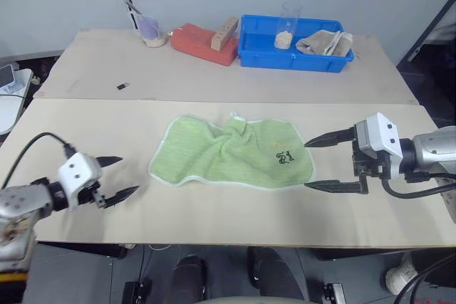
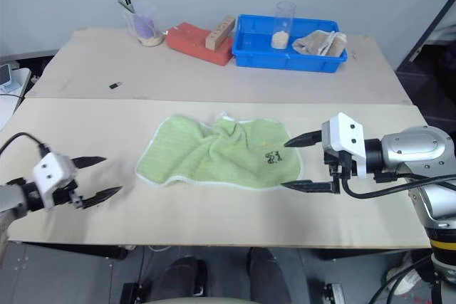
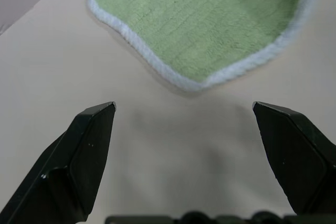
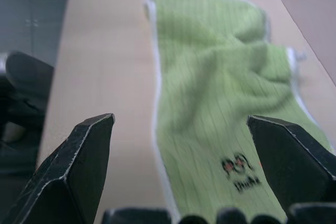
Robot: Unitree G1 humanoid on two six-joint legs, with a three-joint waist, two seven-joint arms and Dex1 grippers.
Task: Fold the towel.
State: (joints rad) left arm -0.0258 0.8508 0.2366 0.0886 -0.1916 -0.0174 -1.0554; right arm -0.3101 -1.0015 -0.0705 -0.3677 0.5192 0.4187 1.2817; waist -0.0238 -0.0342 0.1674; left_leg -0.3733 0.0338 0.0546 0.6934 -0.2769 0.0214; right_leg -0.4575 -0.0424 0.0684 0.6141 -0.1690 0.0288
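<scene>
Towel [image 1: 231, 153] rumpled on bench [image 1: 214, 218]; left end effector [image 1: 122, 176] at 9 o'clock, right end effector [image 1: 322, 164] at 3, both spread, empty. Embroidered mark [image 4: 240, 172] close up in right wrist view.

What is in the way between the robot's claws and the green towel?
Nothing visible. The towel lies rumpled on the table with bare tabletop on both sides. The left claw and the right claw are both open and face the towel's ends. The blue bin and red block sit far behind.
</scene>
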